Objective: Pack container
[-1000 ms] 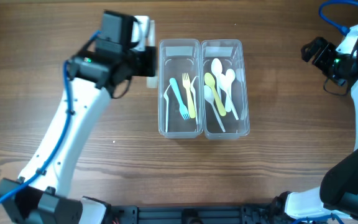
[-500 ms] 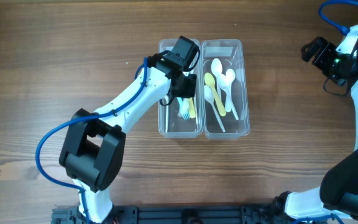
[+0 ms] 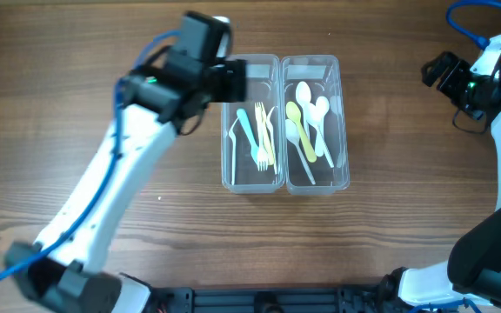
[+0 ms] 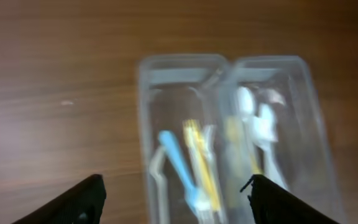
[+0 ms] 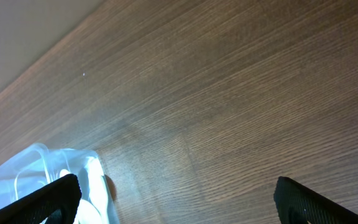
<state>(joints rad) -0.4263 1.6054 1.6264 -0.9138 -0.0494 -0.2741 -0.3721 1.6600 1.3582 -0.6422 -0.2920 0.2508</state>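
Two clear containers stand side by side in the middle of the table. The left container (image 3: 230, 165) (image 4: 146, 124) holds a blue fork (image 3: 248, 129) (image 4: 178, 162), a yellow fork (image 3: 268, 130) (image 4: 201, 162) and pale ones. The right container (image 3: 344, 130) (image 4: 312, 112) holds white and yellow spoons (image 3: 307, 113). My left gripper (image 3: 235, 80) (image 4: 176, 200) hovers open above the left container's far left corner, nothing between its fingers. My right gripper (image 3: 437, 71) (image 5: 179, 202) is open and empty at the far right, away from the containers.
The brown wooden table (image 3: 170, 233) surrounds the containers. In the right wrist view a corner of a container (image 5: 39, 163) shows at the lower left. The right arm's blue cable (image 3: 464, 26) loops at the top right.
My left gripper was shut, reached down into the left container among the forks, then opened and pulled back up to the container's far left corner. The right arm has not moved.
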